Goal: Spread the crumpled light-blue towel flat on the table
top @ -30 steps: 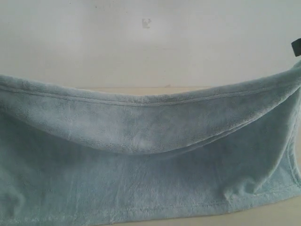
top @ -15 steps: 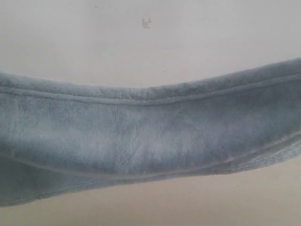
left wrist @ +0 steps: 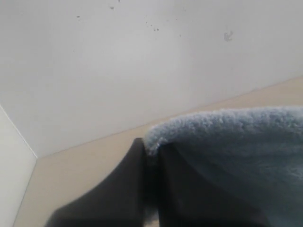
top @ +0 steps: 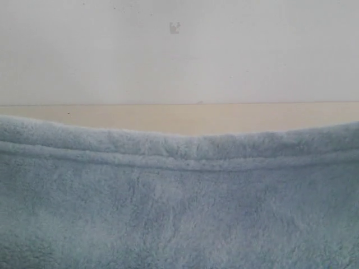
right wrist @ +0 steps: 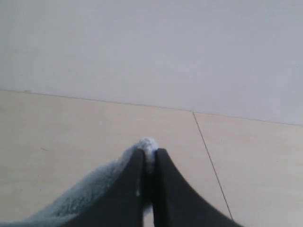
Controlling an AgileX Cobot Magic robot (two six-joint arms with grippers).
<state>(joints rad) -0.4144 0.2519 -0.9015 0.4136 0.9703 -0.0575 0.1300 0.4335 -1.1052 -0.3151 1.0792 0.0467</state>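
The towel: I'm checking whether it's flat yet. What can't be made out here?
Exterior view: the towel overruns three frame edges, cutting off its corners, tag and outline, and hides most of the table.
Left wrist view: the left hand pinches a towel edge; the rest leaves the frame.
Right wrist view: the right hand pinches a tuft; the rest is cut off.

towel [top: 179, 213]: is being cut off by the left, right and lower edges of the exterior view; only one hemmed border is being shown.
table [top: 185, 117]: is being largely covered by the towel, with a narrow strip being left visible.
left gripper [left wrist: 150, 145]: is being cropped by the picture's edge and blurred close to the lens.
right gripper [right wrist: 149, 154]: is being cropped likewise, with the pinched tuft being blurred.
mark [top: 175, 27] on the wall [top: 269, 50]: is being rendered too small to identify.
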